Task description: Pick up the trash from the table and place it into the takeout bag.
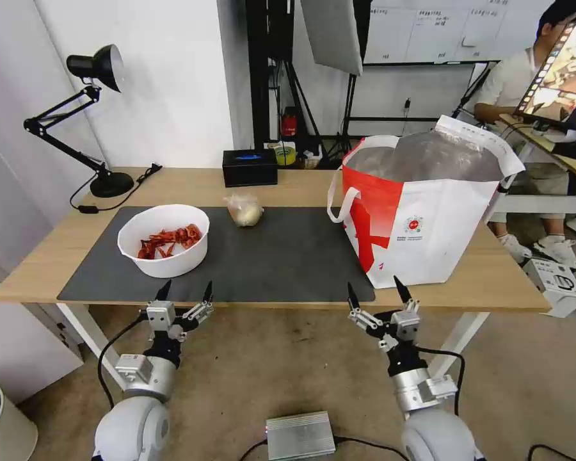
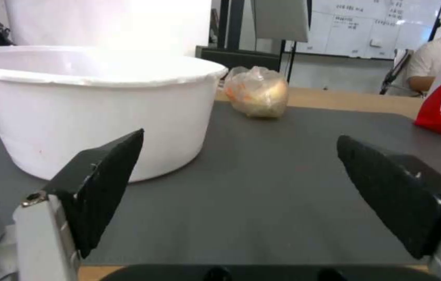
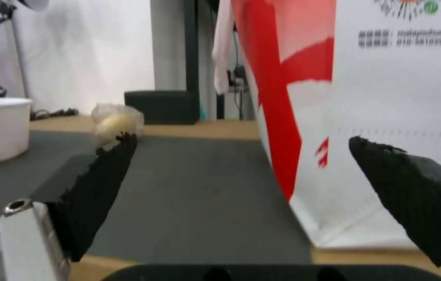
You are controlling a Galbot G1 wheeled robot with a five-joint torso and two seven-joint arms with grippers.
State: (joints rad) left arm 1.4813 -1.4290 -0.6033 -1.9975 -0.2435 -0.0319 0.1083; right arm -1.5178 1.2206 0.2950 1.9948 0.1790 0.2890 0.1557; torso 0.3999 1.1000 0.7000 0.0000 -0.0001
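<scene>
A white bowl of red shells (image 1: 164, 240) sits left of centre on the dark mat (image 1: 281, 262), a clear-bagged beige bundle (image 1: 244, 209) behind it. The takeout bag (image 1: 422, 211) stands upright at right on the bench (image 1: 493, 275). Left claw (image 1: 185, 291) and right claw (image 1: 374, 289) hang apart at the bench's near edge.
</scene>
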